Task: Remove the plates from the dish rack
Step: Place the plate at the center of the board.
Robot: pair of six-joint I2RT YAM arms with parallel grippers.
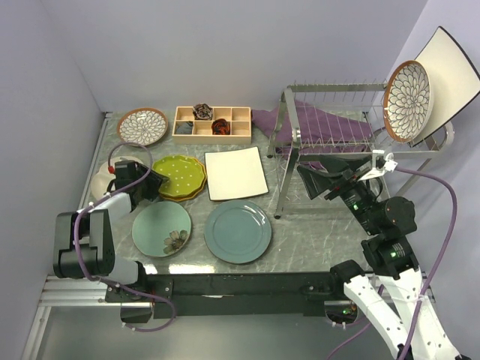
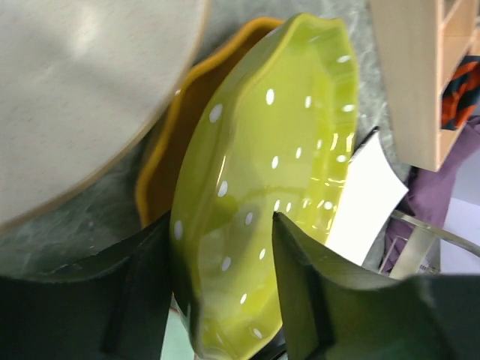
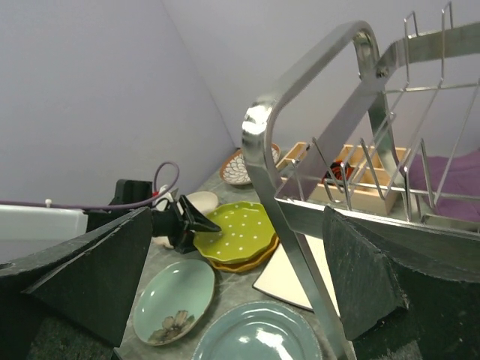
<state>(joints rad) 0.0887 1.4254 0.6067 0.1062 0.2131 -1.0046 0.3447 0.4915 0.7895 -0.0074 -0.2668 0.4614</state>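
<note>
The dish rack stands at the right. At its far right end it holds a brown-rimmed petal plate and a white square plate. On the table lie another petal plate, a cream plate, a white square plate, a teal plate and a pale green floral plate. A yellow-green dotted plate rests on an orange scalloped plate. My left gripper straddles the yellow-green plate's near rim, jaws apart. My right gripper is open and empty beside the rack's front left leg.
A wooden compartment tray with small items sits at the back. A purple cloth lies under the rack. Walls close in the left, back and right sides. The plates fill most of the left half of the table.
</note>
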